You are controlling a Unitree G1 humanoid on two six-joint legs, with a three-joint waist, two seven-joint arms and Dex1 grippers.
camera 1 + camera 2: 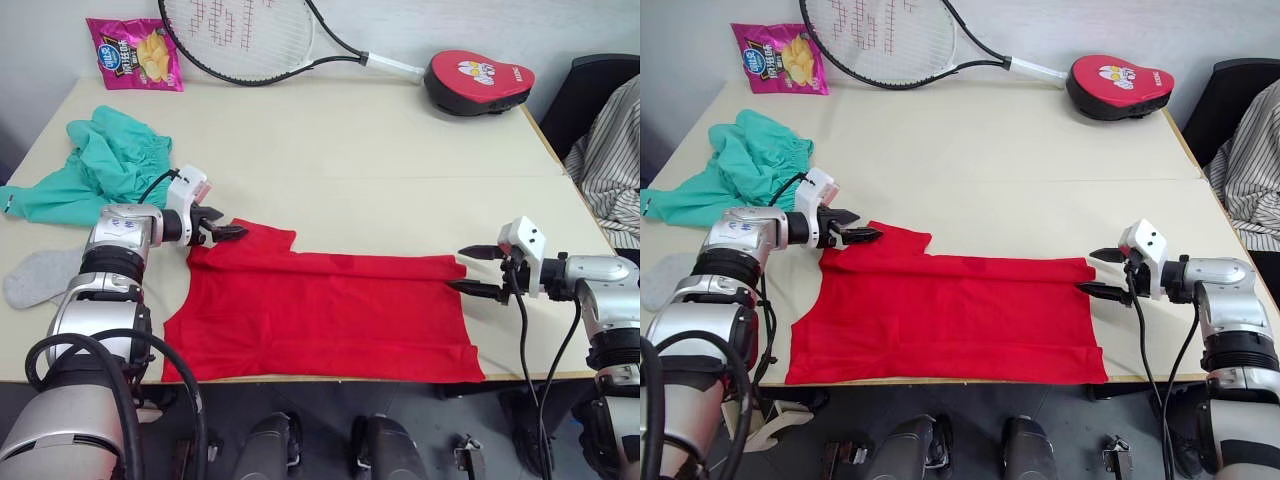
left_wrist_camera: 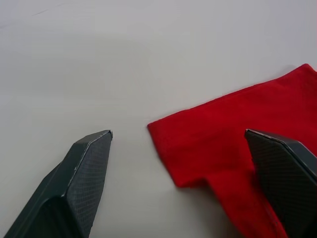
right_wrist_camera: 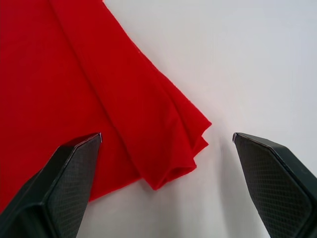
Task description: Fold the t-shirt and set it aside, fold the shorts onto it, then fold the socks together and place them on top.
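Observation:
The red t-shirt [image 1: 320, 315] lies flat along the table's front edge, folded lengthwise, with a sleeve sticking out at its far left corner. My left gripper [image 1: 226, 228] is open at that sleeve corner [image 2: 208, 134], its fingers straddling the cloth edge. My right gripper [image 1: 476, 270] is open at the shirt's right corner [image 3: 173, 144], empty. The teal-green shorts [image 1: 100, 165] lie crumpled at the table's left side. One grey sock [image 1: 40, 275] lies at the left edge, beside my left arm.
At the back of the table [image 1: 400, 150] lie a pink snack bag [image 1: 135, 52], a tennis racket [image 1: 250, 35] and a red padded case [image 1: 478, 80]. A striped cloth lies on a black chair at the right.

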